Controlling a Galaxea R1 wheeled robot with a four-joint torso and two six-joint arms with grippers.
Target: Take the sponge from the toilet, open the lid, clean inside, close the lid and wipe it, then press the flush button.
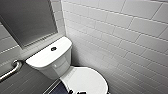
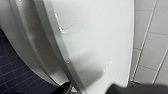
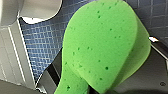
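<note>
The sponge (image 3: 100, 45) is sitting clamped in the right gripper (image 3: 86, 89); the left gripper (image 2: 90, 87) is holding its fingers apart at the closed lid (image 2: 95, 37).

bent green sponge (image 3: 100, 50), white lid (image 1: 86, 81) closed

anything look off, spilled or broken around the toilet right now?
Nothing stands out. The lid is down and square on the toilet, the tank top sits level, and no cracks or spills show. A few bright specks on the lid may be droplets. The sponge is bowed but whole.
</note>
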